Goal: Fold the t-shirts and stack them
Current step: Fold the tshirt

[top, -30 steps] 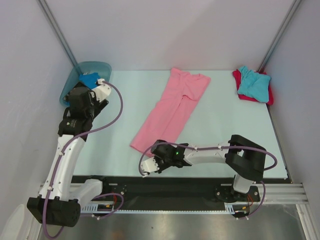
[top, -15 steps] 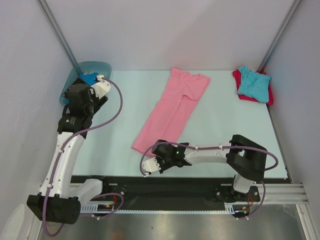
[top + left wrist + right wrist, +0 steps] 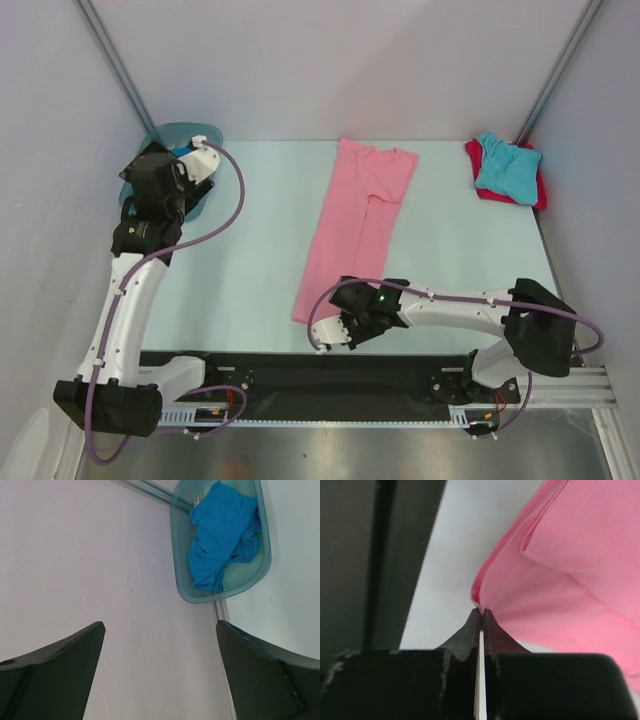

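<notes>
I read the right gripper (image 3: 481, 611) clamped on the pink shirt (image 3: 560, 570) corner; the left gripper (image 3: 160, 624) has its jaws apart above the tub (image 3: 181, 582).

The left arm (image 3: 120, 320) and right arm (image 3: 450, 308) have white shells, black joint blocks and black bases on the rail (image 3: 330, 372). A purple cable (image 3: 236, 215) runs from each base by the rail to the wrist. A green light (image 3: 380, 296) marks the right arm. The left gripper (image 3: 160, 630) has thick black wedge fingers (image 3: 55, 675); the right gripper (image 3: 481, 612), the same ones.
</notes>
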`<state>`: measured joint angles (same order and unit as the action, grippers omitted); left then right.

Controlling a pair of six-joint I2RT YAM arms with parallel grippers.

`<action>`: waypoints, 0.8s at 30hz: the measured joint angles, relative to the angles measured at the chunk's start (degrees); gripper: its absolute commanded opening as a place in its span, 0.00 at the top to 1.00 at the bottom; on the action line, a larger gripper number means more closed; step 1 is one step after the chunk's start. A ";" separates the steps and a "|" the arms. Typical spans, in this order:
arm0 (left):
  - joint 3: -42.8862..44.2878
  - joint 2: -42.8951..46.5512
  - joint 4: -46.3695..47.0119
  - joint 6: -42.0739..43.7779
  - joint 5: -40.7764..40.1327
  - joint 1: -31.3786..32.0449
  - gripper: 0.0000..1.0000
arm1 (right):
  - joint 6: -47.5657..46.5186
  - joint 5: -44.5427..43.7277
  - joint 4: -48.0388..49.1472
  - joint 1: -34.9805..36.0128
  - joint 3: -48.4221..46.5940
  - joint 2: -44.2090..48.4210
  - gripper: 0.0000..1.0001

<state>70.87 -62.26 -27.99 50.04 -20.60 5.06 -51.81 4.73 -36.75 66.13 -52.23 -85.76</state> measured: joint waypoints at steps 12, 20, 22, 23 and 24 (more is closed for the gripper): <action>7.41 -4.50 0.11 1.27 0.04 0.28 0.00 | 0.55 0.90 -8.68 0.81 2.08 3.61 0.79; 6.51 -3.43 0.63 1.49 0.04 0.44 0.00 | 2.47 0.72 -12.24 0.42 -0.04 3.48 0.46; 5.01 -2.14 0.57 1.49 0.09 0.44 0.00 | 3.93 0.87 -12.59 0.39 -2.93 2.60 0.46; 4.09 -1.36 0.57 1.46 0.11 0.44 0.00 | 4.92 1.01 -12.35 0.39 -4.57 2.03 0.46; 3.23 -0.59 0.50 1.49 0.11 0.44 0.00 | 5.99 1.03 -11.82 0.44 -6.03 1.44 0.46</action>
<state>74.11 -62.85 -27.49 51.53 -20.49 5.50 -45.82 5.76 -48.58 66.57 -58.26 -84.31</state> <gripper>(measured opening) 0.996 0.538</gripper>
